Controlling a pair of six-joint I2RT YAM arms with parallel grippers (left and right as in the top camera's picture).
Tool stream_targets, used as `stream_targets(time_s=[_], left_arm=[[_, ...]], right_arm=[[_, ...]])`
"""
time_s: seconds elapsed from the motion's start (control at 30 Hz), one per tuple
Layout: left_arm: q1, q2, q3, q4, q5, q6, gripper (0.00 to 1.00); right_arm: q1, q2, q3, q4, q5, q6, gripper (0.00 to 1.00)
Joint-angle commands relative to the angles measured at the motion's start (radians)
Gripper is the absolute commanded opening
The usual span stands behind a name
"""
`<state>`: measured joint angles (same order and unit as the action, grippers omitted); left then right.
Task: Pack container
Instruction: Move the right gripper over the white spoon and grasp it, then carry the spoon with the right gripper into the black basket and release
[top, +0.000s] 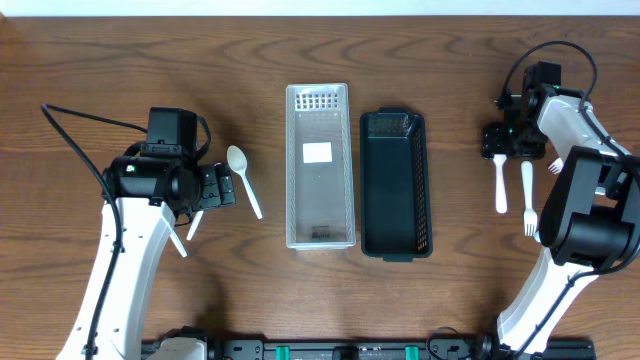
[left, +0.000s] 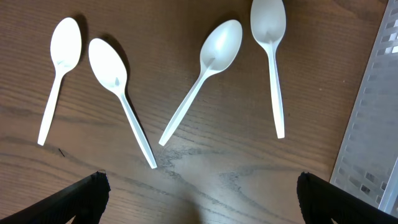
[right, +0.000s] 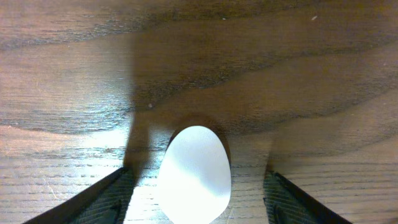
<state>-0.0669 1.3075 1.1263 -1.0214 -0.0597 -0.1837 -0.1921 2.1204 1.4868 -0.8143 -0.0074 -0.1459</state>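
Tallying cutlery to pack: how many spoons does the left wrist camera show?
4 on the table: far-left spoon, second spoon, third spoon, rightmost spoon nearest the clear container. Others may be offscreen.

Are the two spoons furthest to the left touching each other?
Apart. The left wrist view shows a thin dark strip of table between the bowls of the leftmost spoon and the neighbouring spoon, and their handles spread away from each other.

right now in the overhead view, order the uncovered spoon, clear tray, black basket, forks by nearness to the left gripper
From the left gripper:
1. uncovered spoon, beside it
2. clear tray, centre left
3. black basket, centre right
4. forks, far right
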Motion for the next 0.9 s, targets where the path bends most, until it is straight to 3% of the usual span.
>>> stream_targets(time_s=[0.0,0.23,0.3,0.57,0.87], left_arm=[[0.005,0.002,0.017,-0.002,-0.012,-0.01,0.98],[0.005,0.002,0.017,-0.002,-0.012,-0.01,0.98],[0.005,0.002,0.017,-0.002,-0.012,-0.01,0.98],[0.005,0.002,0.017,-0.002,-0.012,-0.01,0.98],[0.005,0.002,0.017,-0.002,-0.012,-0.01,0.98]], right_arm=[[0.009,0.018,0.015,-0.001,0.003,-0.005,0.6],[0.009,0.018,0.015,-0.001,0.003,-0.005,0.5],[0.009,0.018,0.015,-0.002,0.003,-0.005,0.4],[0.009,0.018,0.015,-0.001,0.003,-0.005,0.38],[0.011,0.005,0.037,-0.03,-0.008,0.03,0.19]])
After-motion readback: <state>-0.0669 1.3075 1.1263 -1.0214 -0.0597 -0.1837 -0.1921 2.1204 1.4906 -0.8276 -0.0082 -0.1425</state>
